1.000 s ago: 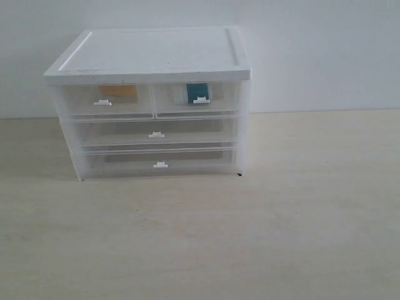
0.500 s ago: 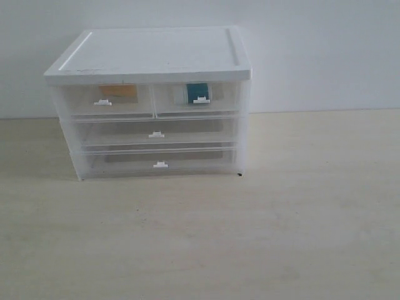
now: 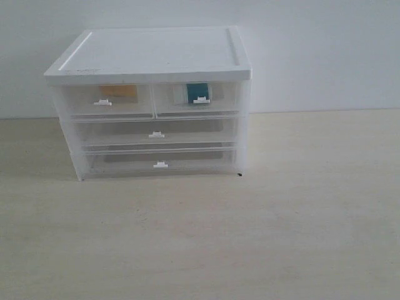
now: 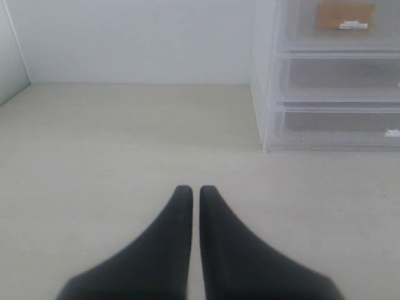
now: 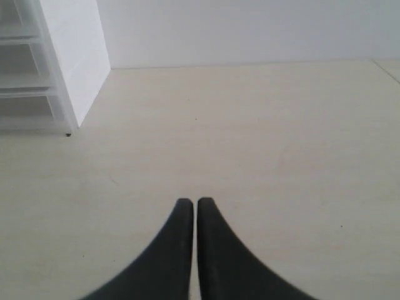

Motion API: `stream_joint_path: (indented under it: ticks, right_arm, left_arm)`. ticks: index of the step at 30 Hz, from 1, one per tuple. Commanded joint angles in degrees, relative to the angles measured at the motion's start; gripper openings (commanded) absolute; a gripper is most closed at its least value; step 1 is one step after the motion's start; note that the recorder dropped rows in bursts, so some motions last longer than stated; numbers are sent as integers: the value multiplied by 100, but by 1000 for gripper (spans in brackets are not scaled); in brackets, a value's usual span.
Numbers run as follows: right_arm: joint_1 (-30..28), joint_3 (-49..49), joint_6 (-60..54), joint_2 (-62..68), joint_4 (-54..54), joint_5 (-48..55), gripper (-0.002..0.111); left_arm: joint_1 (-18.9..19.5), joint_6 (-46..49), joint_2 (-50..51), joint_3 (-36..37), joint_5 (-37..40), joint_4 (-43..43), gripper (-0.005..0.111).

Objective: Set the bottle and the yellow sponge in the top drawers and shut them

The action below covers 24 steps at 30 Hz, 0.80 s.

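Note:
A white plastic cabinet (image 3: 150, 56) stands at the back of the table. Both top drawers are pushed in. Through the left top drawer (image 3: 81, 103) the yellow sponge (image 3: 119, 91) shows as an orange patch; the left wrist view also catches the yellow sponge (image 4: 345, 14). Through the right top drawer (image 3: 225, 100) the bottle (image 3: 197, 92) shows its teal label. My left gripper (image 4: 191, 189) is shut and empty, well above the table, well short of the cabinet's corner. My right gripper (image 5: 190, 201) is shut and empty, off the cabinet's other side. Neither arm appears in the exterior view.
Two full-width drawers (image 3: 156, 134) sit closed below the top pair. A white wall (image 3: 325, 50) runs behind the cabinet. Bare pale wooden table (image 3: 250, 237) spreads in front of the cabinet and to its right.

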Motion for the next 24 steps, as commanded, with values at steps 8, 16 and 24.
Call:
stream_joint_path:
  ticks: [8,16,24]
  right_arm:
    - [-34,6,-351,-28,-33,15,0]
    - [-34,6,-394,-28,-32,15,0]
    - [-34,6,-355,-28,-32,15,0]
  left_arm:
    - [16,16,-8,21,-7,1,4]
    - [16,16,-8,21,-7,1,4]
    - [16,16,-8,21,-7,1,4]
